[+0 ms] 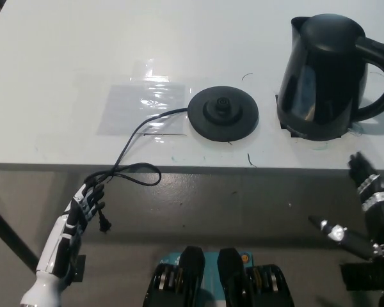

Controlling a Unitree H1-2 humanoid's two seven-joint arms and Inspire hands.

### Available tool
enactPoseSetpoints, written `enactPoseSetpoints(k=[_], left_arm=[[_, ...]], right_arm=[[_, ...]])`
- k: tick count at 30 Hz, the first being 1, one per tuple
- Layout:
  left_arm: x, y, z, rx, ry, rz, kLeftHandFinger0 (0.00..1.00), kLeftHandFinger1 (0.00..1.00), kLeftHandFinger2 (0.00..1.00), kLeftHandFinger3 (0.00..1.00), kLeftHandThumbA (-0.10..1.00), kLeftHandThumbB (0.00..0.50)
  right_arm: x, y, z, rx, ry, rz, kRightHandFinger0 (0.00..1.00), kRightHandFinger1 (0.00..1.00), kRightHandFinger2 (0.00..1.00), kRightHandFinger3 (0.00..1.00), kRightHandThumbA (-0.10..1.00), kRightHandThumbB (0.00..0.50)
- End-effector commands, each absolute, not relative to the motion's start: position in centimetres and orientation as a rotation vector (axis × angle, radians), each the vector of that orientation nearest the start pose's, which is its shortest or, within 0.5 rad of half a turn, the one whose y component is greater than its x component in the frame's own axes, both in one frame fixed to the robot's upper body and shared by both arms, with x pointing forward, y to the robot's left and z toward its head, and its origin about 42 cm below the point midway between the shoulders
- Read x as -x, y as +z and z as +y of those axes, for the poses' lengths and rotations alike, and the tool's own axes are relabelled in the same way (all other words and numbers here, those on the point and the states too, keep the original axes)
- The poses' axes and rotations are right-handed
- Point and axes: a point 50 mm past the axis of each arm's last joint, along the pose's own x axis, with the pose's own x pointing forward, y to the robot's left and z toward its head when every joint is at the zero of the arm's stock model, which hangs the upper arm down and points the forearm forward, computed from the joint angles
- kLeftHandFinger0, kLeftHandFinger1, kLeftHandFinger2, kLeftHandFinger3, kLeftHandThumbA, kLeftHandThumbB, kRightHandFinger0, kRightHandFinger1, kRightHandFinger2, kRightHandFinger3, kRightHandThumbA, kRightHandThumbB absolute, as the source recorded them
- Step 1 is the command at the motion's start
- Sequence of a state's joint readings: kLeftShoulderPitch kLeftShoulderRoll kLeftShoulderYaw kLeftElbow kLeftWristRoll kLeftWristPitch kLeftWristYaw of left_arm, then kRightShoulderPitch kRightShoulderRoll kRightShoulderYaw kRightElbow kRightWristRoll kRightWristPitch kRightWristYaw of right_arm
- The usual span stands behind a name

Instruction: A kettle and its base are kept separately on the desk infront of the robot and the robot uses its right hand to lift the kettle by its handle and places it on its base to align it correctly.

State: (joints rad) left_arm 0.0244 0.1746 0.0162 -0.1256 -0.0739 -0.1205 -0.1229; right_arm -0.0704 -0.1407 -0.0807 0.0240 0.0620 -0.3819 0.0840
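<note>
A black kettle [323, 77] stands upright on the white desk at the right, its handle [381, 80] pointing right. Its round black base [223, 113] lies apart to the left of it, near the desk's middle front. My black right hand [370, 192] is below the desk's front edge at the lower right, fingers spread and holding nothing, a good way short of the handle. My white left hand [83, 208] hangs at the lower left, below the desk edge, with the cord caught in its fingers.
The base's black cord [136, 167] runs off the desk's front edge [192, 168] and loops down into my left hand's fingers. A clear taped sheet [144, 105] lies left of the base.
</note>
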Motion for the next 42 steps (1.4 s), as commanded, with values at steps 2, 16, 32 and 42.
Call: enactPoseSetpoints(k=[2, 16, 32, 42], left_arm=[[-27.6, 15.1, 25.9, -0.112, -0.158, -0.305, 1.00, 1.00, 1.00, 1.00, 1.00, 0.093], [-27.3, 14.8, 25.2, -0.103, -0.169, -0.298, 1.00, 1.00, 1.00, 1.00, 1.00, 0.069], [-27.8, 15.1, 25.2, -0.096, -0.178, -0.293, 1.00, 1.00, 1.00, 1.00, 1.00, 0.100], [-27.8, 15.0, 25.4, -0.118, -0.177, -0.287, 1.00, 1.00, 1.00, 1.00, 1.00, 0.115]], right_arm=[[-31.3, 19.7, -29.5, 0.150, -0.042, -0.649, 1.00, 1.00, 1.00, 1.00, 1.00, 0.328], [-36.3, 26.6, -35.2, 0.134, -0.074, -0.624, 1.00, 1.00, 1.00, 1.00, 1.00, 0.373], [-44.9, 29.5, -35.9, 0.045, -0.010, -0.548, 1.00, 1.00, 1.00, 1.00, 1.00, 0.297], [-48.3, 28.7, -35.0, -0.027, 0.061, -0.463, 1.00, 1.00, 1.00, 1.00, 1.00, 0.309]])
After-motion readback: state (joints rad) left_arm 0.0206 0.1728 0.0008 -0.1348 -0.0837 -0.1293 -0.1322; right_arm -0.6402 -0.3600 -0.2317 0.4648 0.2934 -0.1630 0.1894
